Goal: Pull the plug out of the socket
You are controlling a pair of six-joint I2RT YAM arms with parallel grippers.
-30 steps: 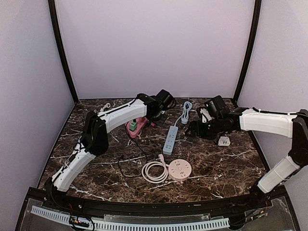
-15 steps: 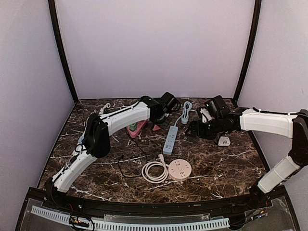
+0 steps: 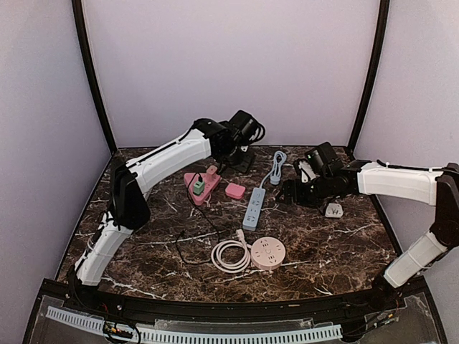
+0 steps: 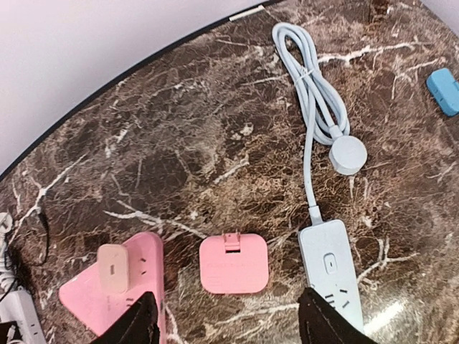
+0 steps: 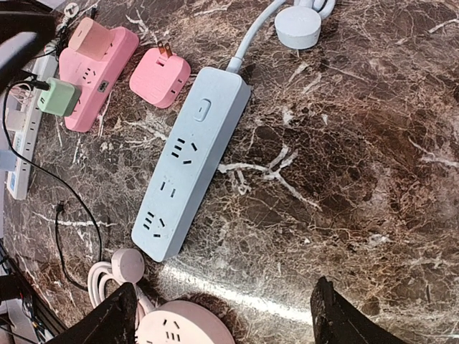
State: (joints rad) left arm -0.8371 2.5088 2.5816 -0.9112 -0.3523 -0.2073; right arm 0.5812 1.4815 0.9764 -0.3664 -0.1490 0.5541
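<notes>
Pink plug [image 4: 233, 264] lies loose on the marble table [image 3: 344, 244], prongs bare, at 3 o'clock of the pink socket [image 4: 147, 258], so you can judge the pull done. Your left gripper [image 4: 228, 315] hangs above, spread and empty; your right gripper [image 5: 224, 301] is spread too. Next, move your left gripper to the white power strip at the left.

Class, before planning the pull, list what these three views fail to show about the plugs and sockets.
Pink socket strip: left wrist view, its near end is cut off by the bottom edge.
Green plug: right wrist view, its prongs are hidden by its own body.
Round socket: right wrist view, cut by the bottom edge.
Blue object: left wrist view, cut by the right edge; unidentifiable.
</notes>
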